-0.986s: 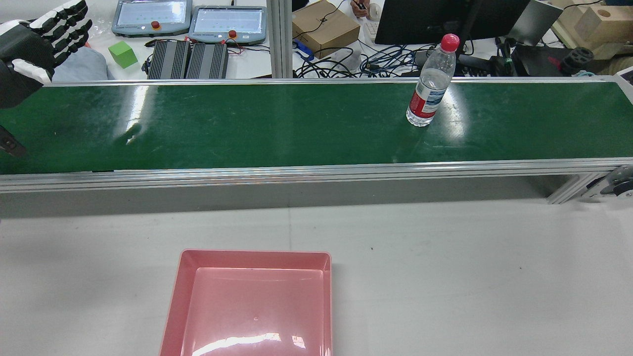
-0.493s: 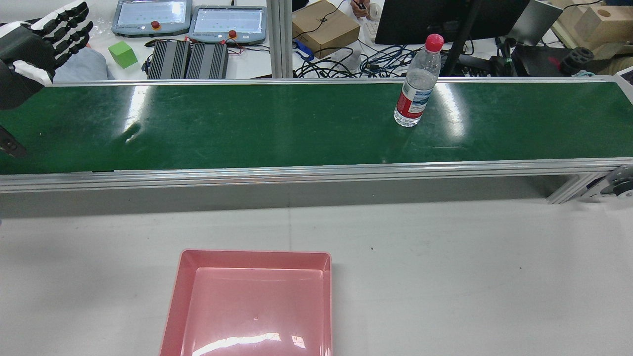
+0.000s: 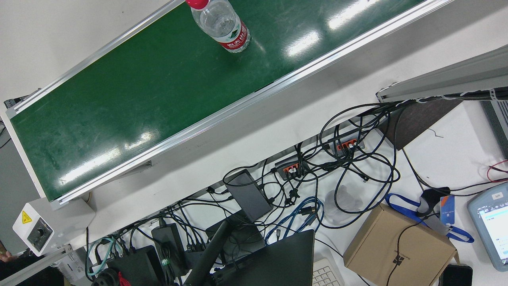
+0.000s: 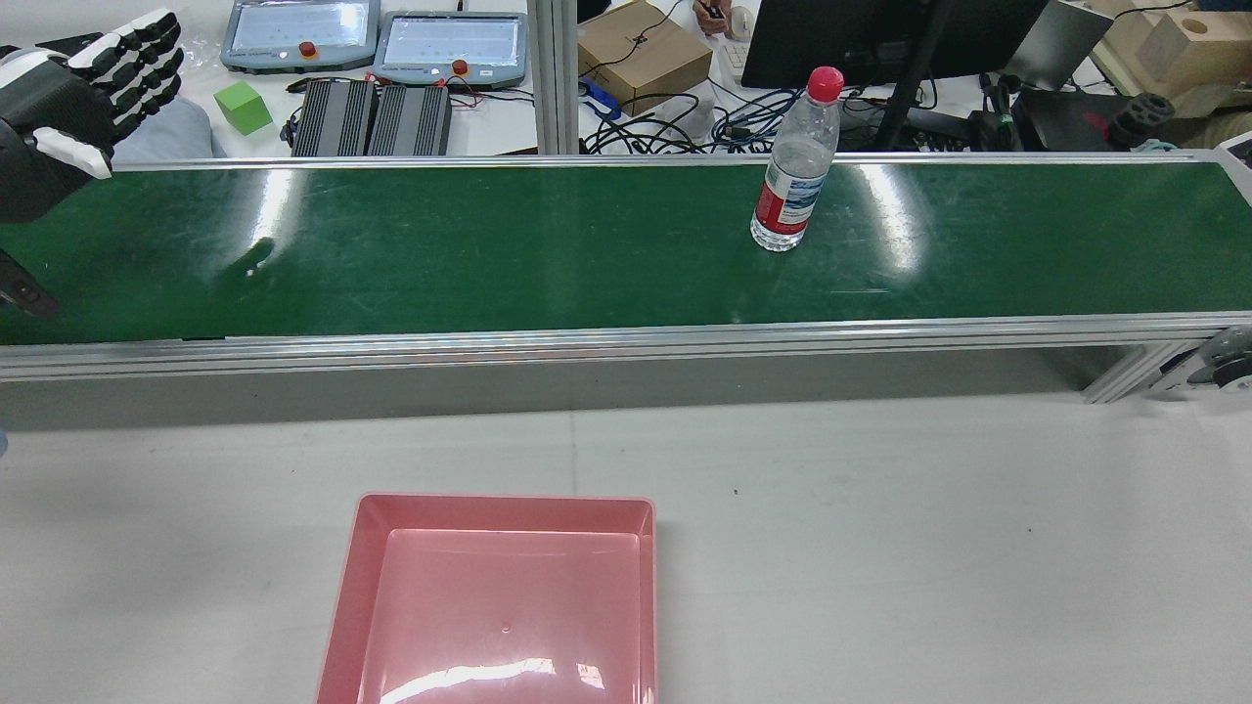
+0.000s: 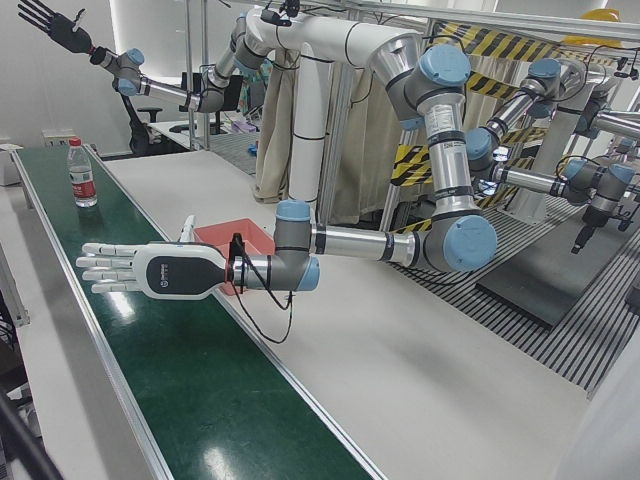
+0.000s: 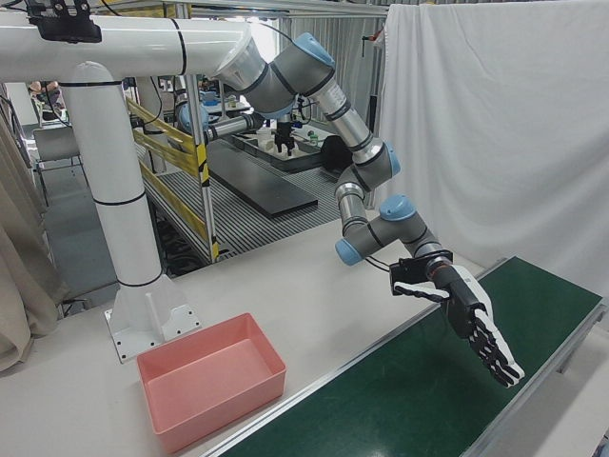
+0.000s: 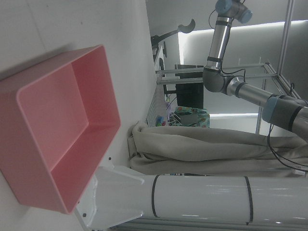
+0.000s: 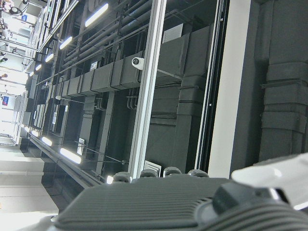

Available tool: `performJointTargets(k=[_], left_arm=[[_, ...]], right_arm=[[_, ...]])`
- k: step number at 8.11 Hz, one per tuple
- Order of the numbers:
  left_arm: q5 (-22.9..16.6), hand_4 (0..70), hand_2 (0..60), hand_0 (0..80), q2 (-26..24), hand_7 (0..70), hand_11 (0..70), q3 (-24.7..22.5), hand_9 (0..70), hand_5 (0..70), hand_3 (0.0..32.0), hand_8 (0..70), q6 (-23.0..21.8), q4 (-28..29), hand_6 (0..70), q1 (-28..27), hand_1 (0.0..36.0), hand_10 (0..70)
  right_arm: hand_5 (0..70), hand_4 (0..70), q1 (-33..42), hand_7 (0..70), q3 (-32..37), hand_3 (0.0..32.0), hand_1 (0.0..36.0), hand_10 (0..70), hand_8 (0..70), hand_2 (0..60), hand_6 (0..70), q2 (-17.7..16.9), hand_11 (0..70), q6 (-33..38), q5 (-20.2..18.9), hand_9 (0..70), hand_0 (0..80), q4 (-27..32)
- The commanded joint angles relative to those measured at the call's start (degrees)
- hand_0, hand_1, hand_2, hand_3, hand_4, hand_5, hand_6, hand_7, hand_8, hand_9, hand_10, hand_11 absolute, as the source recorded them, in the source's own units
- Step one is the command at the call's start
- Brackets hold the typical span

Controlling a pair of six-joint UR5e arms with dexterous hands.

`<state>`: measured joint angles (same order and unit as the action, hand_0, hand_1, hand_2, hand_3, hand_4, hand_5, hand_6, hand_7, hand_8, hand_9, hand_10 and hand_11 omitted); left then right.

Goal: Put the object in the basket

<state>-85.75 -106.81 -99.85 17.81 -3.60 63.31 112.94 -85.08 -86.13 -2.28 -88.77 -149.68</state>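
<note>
A clear water bottle [image 4: 787, 181] with a red cap and red label stands upright on the green conveyor belt [image 4: 489, 254], right of centre; the front view shows the bottle [image 3: 224, 26] near its top edge. The pink basket [image 4: 504, 501] sits on the white table in front of the belt, holding nothing. My left hand [image 4: 73, 93] hovers over the belt's far left end, open with fingers stretched out flat, far from the bottle. From the corner views, the left hand [image 5: 140, 270] [image 6: 476, 324] is level above the belt. My right hand [image 5: 50, 22] is raised high, open, fingers spread.
Aluminium rails [image 4: 626, 337] border the belt. Beyond it lie two teach pendants [image 4: 298, 29], a green cube [image 4: 243, 106], a cardboard box [image 4: 641, 49], cables and a monitor. A white pedestal [image 6: 119, 209] stands behind the basket [image 6: 209, 376].
The bottle has travelled leftward along the belt, toward the left hand. The left hand has shifted slightly at the left edge, staying open.
</note>
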Motion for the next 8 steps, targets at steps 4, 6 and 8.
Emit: performJointTargets(k=[4,6,8], left_arm=[[0.2,0.0,0.0,49.4,-0.1,0.0,0.6,2.3,2.1,8.4,1.0,1.1,0.9,0.4,0.0,-0.7,0.6,0.0],[0.3,0.0,0.0,49.7,-0.1,0.0,0.9,2.4,2.1,8.1,1.0,1.2,1.1,0.5,0.0,-0.6,0.7,0.0],[0.3,0.3,0.0,49.9,-0.1,0.0,0.9,2.4,2.2,6.9,2.0,1.3,1.1,0.5,0.0,-0.7,0.8,0.1]], right_arm=[[0.0,0.0,0.0,0.0,0.0,0.0,0.0,0.0,0.0,0.0,0.0,0.0,0.0,0.0,0.0,0.0,0.0,0.0],[0.0,0.0,0.0,0.0,0.0,0.0,0.0,0.0,0.0,0.0,0.0,0.0,0.0,0.0,0.0,0.0,0.0,0.0],[0.0,0.0,0.0,0.0,0.0,0.0,0.0,0.0,0.0,0.0,0.0,0.0,0.0,0.0,0.0,0.0,0.0,0.0]])
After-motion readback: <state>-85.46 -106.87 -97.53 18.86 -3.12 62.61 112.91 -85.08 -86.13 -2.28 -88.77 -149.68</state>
